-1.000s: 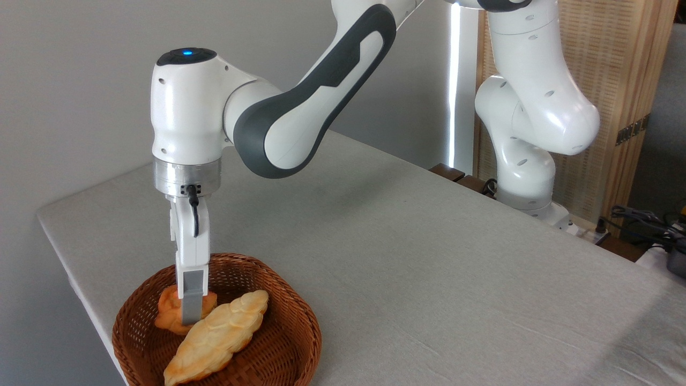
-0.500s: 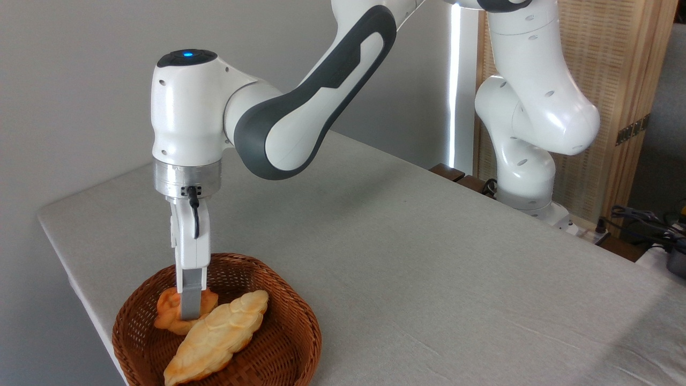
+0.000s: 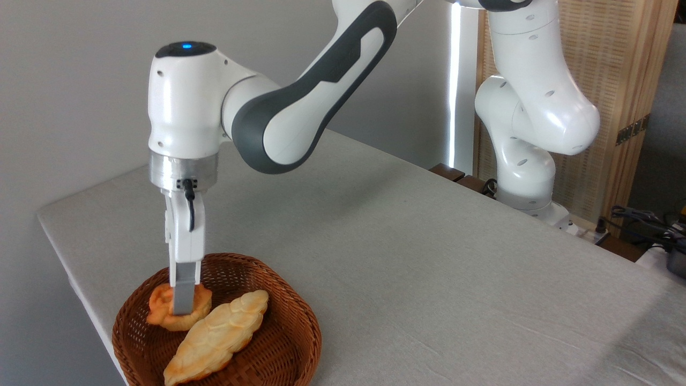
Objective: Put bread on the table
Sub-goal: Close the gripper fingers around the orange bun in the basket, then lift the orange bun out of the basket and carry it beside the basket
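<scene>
- Gripper (image 3: 182,308) fingers are clamped on the small orange bun (image 3: 172,314), held at the left inside the wicker basket (image 3: 289,343).
- Bun is judged light and soft; a gentle grip across its middle is advised.

wall (image 3: 80,80): plain grey, behind table
screen (image 3: 616,80): wooden slatted panel, right rear
light: bright vertical strip (image 3: 455,80) between wall and screen
cables (image 3: 643,220): dark, far right edge
</scene>
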Controlling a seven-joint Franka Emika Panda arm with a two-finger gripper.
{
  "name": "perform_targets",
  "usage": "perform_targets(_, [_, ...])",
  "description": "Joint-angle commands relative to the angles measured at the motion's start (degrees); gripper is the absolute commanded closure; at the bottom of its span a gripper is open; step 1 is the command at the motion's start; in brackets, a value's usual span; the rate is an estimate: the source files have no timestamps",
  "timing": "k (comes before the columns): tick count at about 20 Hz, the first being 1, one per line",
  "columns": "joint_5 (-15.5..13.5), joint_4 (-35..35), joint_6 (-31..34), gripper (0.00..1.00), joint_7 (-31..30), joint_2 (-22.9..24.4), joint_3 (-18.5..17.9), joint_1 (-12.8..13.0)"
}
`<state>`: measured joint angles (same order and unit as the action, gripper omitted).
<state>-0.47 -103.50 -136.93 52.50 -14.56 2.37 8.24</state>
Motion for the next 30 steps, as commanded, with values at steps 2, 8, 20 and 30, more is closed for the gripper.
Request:
perform_targets(2, [-0.5,-0.48,0.52,0.46,0.15,3.31,-0.52,0.02])
perform_targets(8, [-0.67,-0.48,7.81,0.44,-3.89,7.0,-1.13,-0.16])
perform_targets(20, [-1.11,-1.0,26.53,0.41,-13.38,14.3,-2.45,-0.07])
perform_targets(30, [-4.43,-8.73,31.29,0.35,-16.55,19.13,-2.28,0.46])
